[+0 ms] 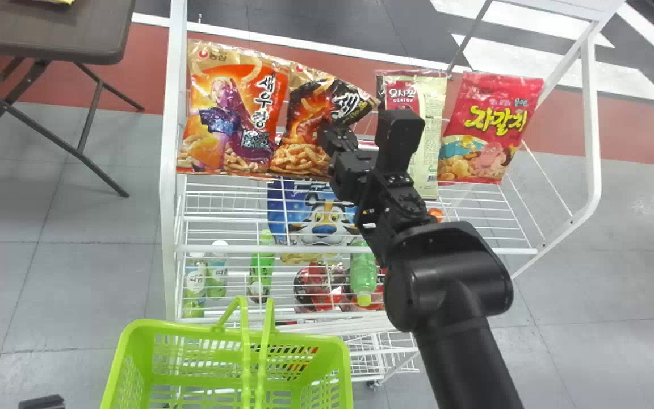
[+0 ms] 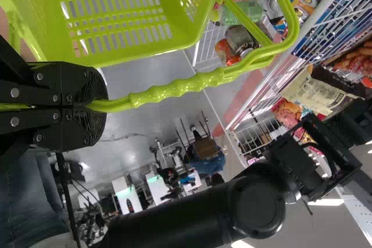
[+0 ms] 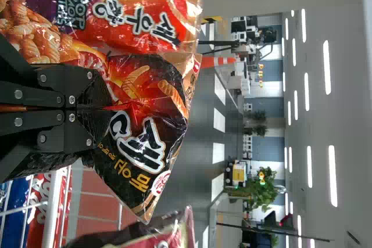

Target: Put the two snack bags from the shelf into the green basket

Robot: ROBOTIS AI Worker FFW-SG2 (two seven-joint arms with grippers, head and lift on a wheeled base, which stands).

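Observation:
My right gripper is at the black-and-orange snack bag on the top shelf. In the right wrist view my right gripper is shut on that bag, whose film is creased around the fingers. An orange snack bag stands right beside it, on its left, and partly overlaps it. The green basket is in front of the rack at the bottom of the head view. In the left wrist view my left gripper is shut on the basket's handle.
Farther right on the top shelf stand a cream-backed bag and a red bag. A blue bag and bottles sit lower down. White rack posts rise at the sides; a brown table is at the far left.

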